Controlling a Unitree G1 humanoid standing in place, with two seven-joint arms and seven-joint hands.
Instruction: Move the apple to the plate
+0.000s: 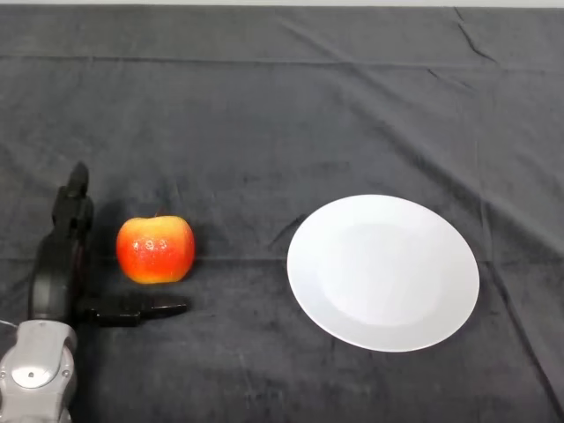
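A red and yellow apple [155,249] sits upright on the dark cloth at the left of the head view. My left hand [55,273] is just left of it, fingers [72,204] straight and pointing away from me, thumb [141,310] stretched out below the apple. The hand is open and does not touch the apple; a narrow gap shows on both sides. A white round plate [383,271] lies bare to the right of the apple, about a hand's width away.
The dark cloth [282,115] covers the whole table, with a few creases at the far right and along the back.
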